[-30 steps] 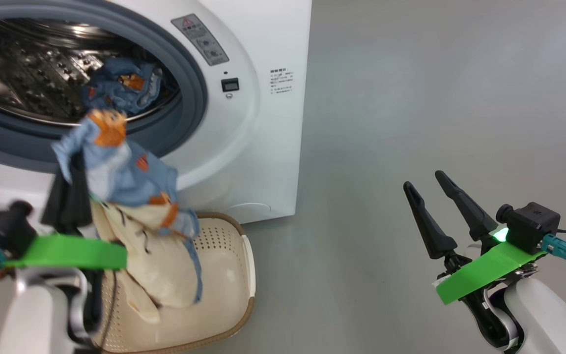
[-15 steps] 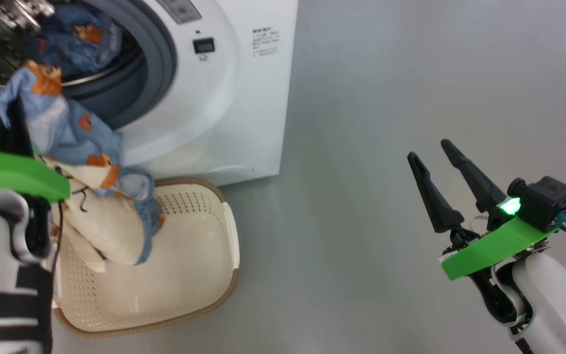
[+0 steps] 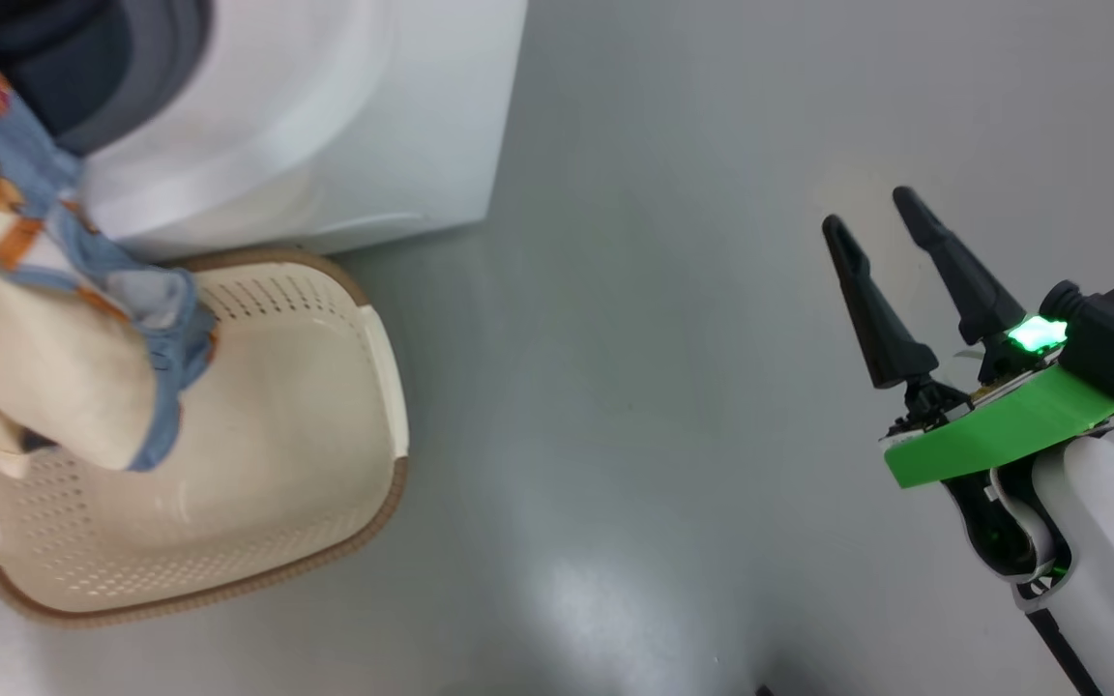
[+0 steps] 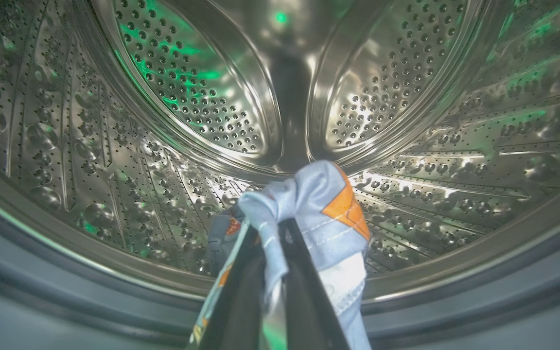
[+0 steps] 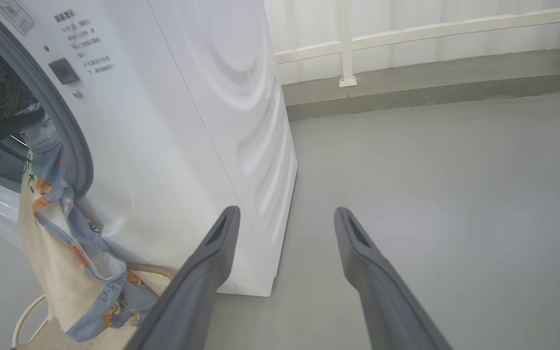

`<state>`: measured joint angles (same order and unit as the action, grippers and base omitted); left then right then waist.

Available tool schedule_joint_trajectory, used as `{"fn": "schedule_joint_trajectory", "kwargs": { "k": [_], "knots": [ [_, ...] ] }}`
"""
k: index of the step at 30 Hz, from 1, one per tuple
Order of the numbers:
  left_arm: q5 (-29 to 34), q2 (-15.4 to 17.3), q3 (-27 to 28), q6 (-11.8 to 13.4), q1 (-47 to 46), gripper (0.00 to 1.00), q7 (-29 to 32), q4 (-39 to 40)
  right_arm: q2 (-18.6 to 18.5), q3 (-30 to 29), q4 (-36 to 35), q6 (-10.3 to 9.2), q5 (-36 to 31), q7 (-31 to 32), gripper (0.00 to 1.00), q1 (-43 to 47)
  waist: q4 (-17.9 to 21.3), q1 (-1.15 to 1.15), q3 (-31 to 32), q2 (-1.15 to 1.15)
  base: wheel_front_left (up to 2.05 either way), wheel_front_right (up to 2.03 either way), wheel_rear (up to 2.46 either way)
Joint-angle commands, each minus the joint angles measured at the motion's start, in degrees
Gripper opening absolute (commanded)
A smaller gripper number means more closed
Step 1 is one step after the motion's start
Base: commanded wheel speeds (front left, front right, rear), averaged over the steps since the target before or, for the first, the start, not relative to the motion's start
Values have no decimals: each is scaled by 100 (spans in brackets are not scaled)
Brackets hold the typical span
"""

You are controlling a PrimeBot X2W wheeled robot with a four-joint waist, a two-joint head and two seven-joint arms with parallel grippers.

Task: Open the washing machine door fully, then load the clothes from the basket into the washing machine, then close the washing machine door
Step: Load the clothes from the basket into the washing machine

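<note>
At the mouth of the washing machine (image 5: 187,121), the left gripper (image 4: 270,228) has its jaws pinched tight on the top of the clothes (image 4: 319,199), just inside the steel drum (image 4: 187,97). The bundle's tail hangs down over the basket (image 3: 306,416). Off to the side, the right gripper (image 3: 868,211) hovers, jaws spread and empty. Loading looks about half done; letting go and shutting the door remain.

Washing machine (image 3: 325,116) runs off the upper left corner. Clothes (image 3: 44,377) are cut by the left edge and cover the left side of the basket (image 3: 388,387). In the left wrist view they swallow the fingertips of the left end effector (image 4: 275,229).
</note>
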<state>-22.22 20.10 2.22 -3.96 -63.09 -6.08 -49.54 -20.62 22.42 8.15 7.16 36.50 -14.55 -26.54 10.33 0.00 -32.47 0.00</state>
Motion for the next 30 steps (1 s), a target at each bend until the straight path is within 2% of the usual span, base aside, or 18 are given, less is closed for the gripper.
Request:
{"fn": "schedule_joint_trajectory", "kwargs": {
  "k": [1, 5, 11, 16, 20, 23, 24, 25, 26, 30],
  "knots": [
    [81, 352, 78, 47, -199, 0, -55, 62, -86, 15, -148, 33, 104, -45, 100, 44, 334, 0, -555, 0, 0, 0, 0],
    [201, 474, -3, 120, -657, 0, -223, -80, -59, -41, -198, 33, 108, -45, 100, -4, 419, 0, -830, 0, 0, 0, 0],
    [324, 527, -26, 205, -1218, 0, -783, 60, 5, -110, -256, 33, 88, -45, 100, -60, 468, 0, -1068, 0, 0, 0, 0],
    [380, 576, 186, 322, -1427, 0, -884, 606, 44, -108, -258, 33, 88, -45, 100, -83, 502, 0, -1126, 0, 0, 0, 0],
    [601, 559, 445, 453, -1289, 0, -889, 1392, 86, -119, -270, 33, 82, -45, 100, -129, 541, 0, -1181, 0, 0, 0, 0],
    [703, 501, 496, 520, -1130, 0, -890, 1308, 119, -121, -248, 33, 68, -45, 100, -118, 556, 0, -1167, 0, 0, 0, 0],
    [727, 492, 486, 542, -1099, 17, -890, 1178, 130, -116, -236, 33, 66, -45, 100, -114, 559, 0, -1158, 0, 0, 0, 0],
    [742, 484, 466, 565, -1075, 54, -873, 993, 139, -109, -223, 33, 66, -45, 100, -113, 563, 0, -1145, 0, 0, 0, 0],
    [738, 471, 444, 571, -1064, 100, -780, 792, 148, -102, -211, 33, 67, -45, 100, -113, 565, 0, -1128, 0, 0, 0, 0],
    [713, 452, 406, 716, -1152, 100, -227, 75, 164, -89, -175, 33, 72, -45, 100, -117, 561, 0, -1039, 0, 0, 0, 0]
  ]
}}
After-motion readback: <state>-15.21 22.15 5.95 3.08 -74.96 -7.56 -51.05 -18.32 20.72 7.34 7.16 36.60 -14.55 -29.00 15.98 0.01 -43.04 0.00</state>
